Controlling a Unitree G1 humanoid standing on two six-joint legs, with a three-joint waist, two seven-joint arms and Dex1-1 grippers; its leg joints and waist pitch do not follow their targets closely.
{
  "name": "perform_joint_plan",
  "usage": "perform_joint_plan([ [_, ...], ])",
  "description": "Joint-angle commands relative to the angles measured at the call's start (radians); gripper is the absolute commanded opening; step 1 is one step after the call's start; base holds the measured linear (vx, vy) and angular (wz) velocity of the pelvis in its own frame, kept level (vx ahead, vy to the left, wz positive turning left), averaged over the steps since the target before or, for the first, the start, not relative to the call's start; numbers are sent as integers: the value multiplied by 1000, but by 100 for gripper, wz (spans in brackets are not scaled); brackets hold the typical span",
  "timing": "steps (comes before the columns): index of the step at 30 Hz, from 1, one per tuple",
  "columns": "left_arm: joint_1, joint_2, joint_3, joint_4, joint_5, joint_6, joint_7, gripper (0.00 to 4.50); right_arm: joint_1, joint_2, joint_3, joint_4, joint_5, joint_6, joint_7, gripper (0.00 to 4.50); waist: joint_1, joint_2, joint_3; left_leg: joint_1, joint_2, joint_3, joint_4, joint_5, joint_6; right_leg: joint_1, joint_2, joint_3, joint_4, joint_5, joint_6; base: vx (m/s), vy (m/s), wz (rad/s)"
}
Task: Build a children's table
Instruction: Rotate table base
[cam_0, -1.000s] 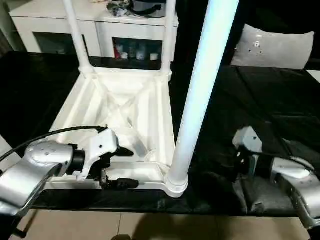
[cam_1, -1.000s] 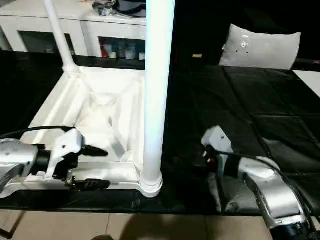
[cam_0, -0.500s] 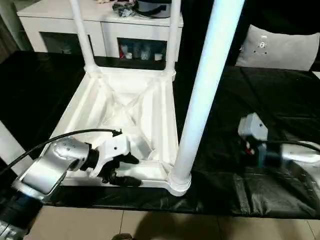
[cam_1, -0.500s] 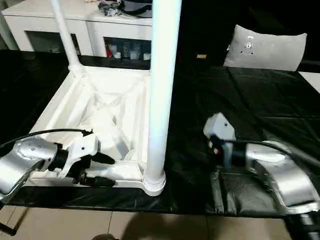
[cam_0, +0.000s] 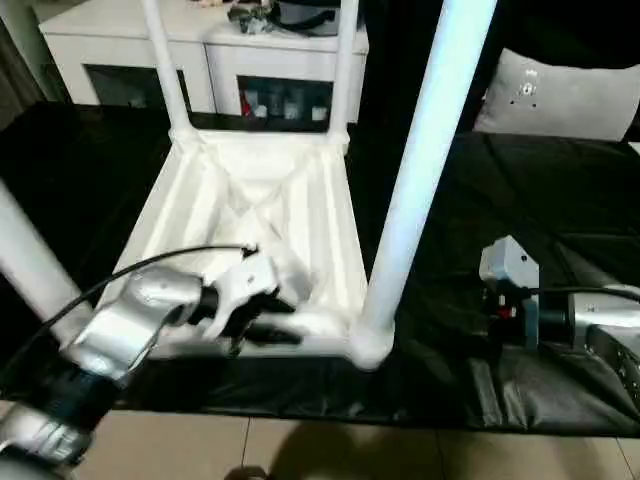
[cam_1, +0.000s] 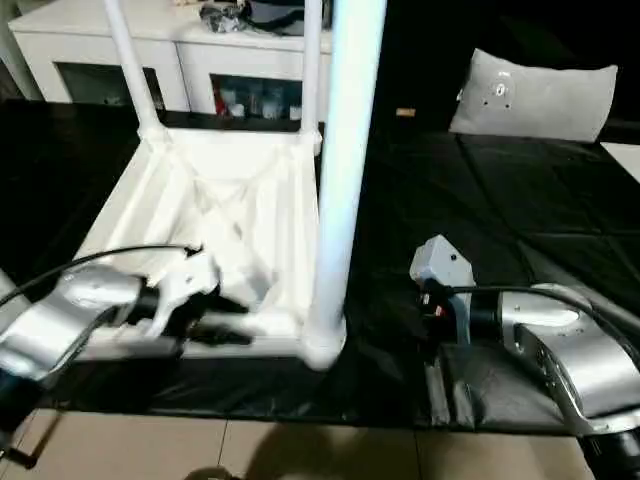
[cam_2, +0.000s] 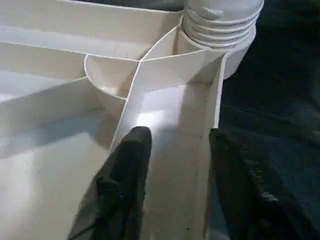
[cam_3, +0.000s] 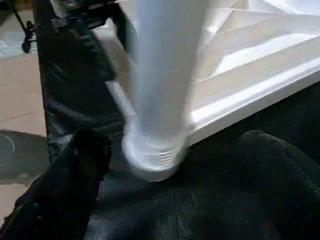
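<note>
The children's table (cam_0: 250, 200) lies upside down on the black cover, ribbed underside up and its white legs pointing up. The near right leg (cam_0: 425, 170) stands tall in its corner socket (cam_0: 370, 345). My left gripper (cam_2: 175, 145) is at the near rim, close to that socket. One finger (cam_2: 125, 175) sits inside the rim channel and the other finger (cam_2: 235, 185) outside the wall, and the gripper is still closing on the rim. My right gripper (cam_3: 175, 145) hovers above the cover to the right of that leg, open and holding nothing.
A white cabinet (cam_0: 200, 50) stands behind the black-covered work table (cam_0: 570, 200), and a grey cushion (cam_0: 560, 95) lies at the back right. Tiled floor (cam_0: 300, 450) shows past the near table edge. A black cable (cam_0: 150, 270) loops over my left forearm.
The table's near edge and near right socket have shifted up and right in the picture, and the leg leans more. My left gripper moved with the rim. The right arm has barely moved.
</note>
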Motion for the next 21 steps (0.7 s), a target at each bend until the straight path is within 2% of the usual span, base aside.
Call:
perform_joint_plan([
  [1, -34, -6, 29, 43, 35, -11, 61, 190, -6, 0, -19, 14, -12, -1, -11, 450, 0, 0, -51, 11, 59, -15, -82, -132, 19, 17, -82, 35, -78, 14, -249, 0, 0, 0],
  [4, -62, -42, 18, 102, 54, -41, 76, 163, -1, 6, -13, 24, -19, -9, -19, 450, -1, -1, -52, 9, 60, -16, -83, -121, 21, 19, -84, 35, -79, 18, -244, 0, 0, 0],
  [6, -77, -64, 11, 138, 70, -66, 92, 147, 8, 7, -13, 24, -24, -10, -31, 450, -2, -1, -55, 9, 60, -15, -80, -100, 24, 20, -83, 35, -76, 52, -242, 0, 0, 0],
  [8, -87, -80, 7, 161, 74, -92, 99, 119, 13, 8, -18, 27, -26, -9, -43, 450, 0, -3, -64, 1, 59, -16, -71, -20, 47, 22, -82, 33, -63, 171, -245, 0, 0, 0],
  [10, -96, -93, 4, 178, 68, -114, 90, 113, 15, 11, -21, 33, -26, -11, -48, 450, 1, -4, -63, -1, 57, -14, -69, -6, 63, 20, -81, 32, -61, 212, -250, 0, 0, 0],
  [12, -101, -103, -3, 191, 58, -134, 58, 83, 18, 14, -22, 39, -27, -18, -50, 450, 3, -3, -60, 1, 59, -13, -71, -37, 64, 17, -83, 32, -66, 176, -255, 0, 0, 0],
  [13, -101, -101, -10, 192, 60, -140, 41, 75, 23, 15, -23, 37, -27, -19, -52, 450, 5, 6, -59, 3, 62, -15, -73, -58, 56, 15, -85, 32, -67, 149, -256, 0, 0, 0],
  [14, -101, -101, -10, 192, 60, -140, 41, 69, 23, 15, -23, 37, -27, -19, -52, 450, 6, 2, -57, 5, 65, -14, -76, -82, 48, 14, -84, 33, -70, 127, -256, 0, 0, 0],
  [15, -100, -100, -14, 192, 61, -155, 28, 62, 28, 17, -25, 35, -24, -17, -54, 450, 7, 2, -57, 6, 65, -15, -77, -88, 45, 15, -84, 33, -70, 121, -256, 0, 0, 0],
  [16, -99, -106, -7, 194, 58, -178, 18, 51, 36, 19, -30, 29, -20, -15, -59, 450, 9, 6, -55, 5, 65, -15, -77, -92, 43, 15, -86, 34, -71, 113, -253, 0, 0, 0],
  [17, -99, -107, -5, 195, 57, -182, 17, 51, 37, 20, -30, 28, -19, -15, -60, 450, 9, 4, -55, 5, 66, -15, -79, -95, 39, 15, -87, 34, -72, 108, -253, 0, 0, 0],
  [19, -112, -141, 44, 167, -12, -135, 0, 51, 48, 25, -39, 24, -12, -14, -68, 450, 10, 7, -55, 5, 66, -15, -79, -96, 32, 15, -87, 33, -70, 115, -259, 0, 0, 0],
  [20, -116, -147, 52, 163, -28, -124, -12, 80, 52, 26, -40, 24, -11, -16, -68, 450, 12, 6, -55, 6, 66, -14, -78, -94, 31, 14, -88, 34, -70, 119, -269, 0, 0, 0],
  [21, -116, -149, 52, 152, -41, -113, -31, 86, 58, 27, -39, 23, -9, -16, -68, 450, 13, 6, -55, 5, 66, -13, -79, -95, 32, 15, -88, 34, -70, 119, -271, 0, 0, 0],
])
